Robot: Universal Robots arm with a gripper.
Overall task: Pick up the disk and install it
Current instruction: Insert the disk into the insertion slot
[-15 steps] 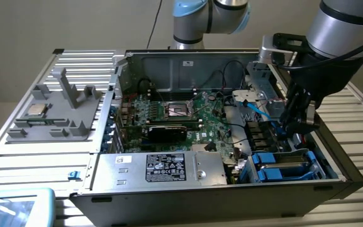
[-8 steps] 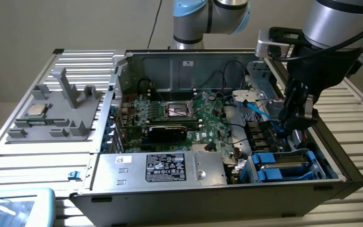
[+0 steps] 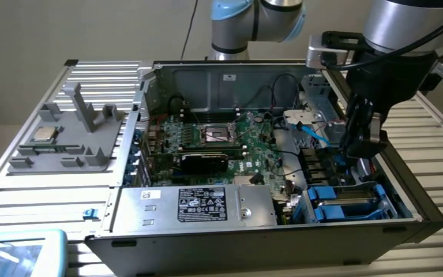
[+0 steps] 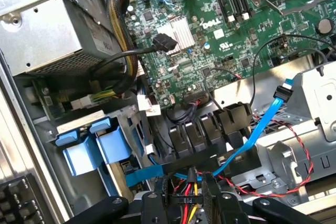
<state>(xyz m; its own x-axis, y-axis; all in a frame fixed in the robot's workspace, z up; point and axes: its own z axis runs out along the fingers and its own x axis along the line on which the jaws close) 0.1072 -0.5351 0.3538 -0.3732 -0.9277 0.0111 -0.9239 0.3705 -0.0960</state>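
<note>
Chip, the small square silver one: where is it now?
In the exterior view, the chip lies on the grey holder at the exterior view's left, outside the computer case.

Upper centre of the exterior view, the arm [image 3: 276, 17] shows a pale blue joint cap [image 3: 229, 11] over silver-grey metal. Upper right now: a thick silver link [image 3: 402, 20], black cables [image 3: 429, 36] draped across it, a pale grey bracket [image 3: 322, 52] beside it, and the matte black gripper [image 3: 360, 151] beneath.
</note>
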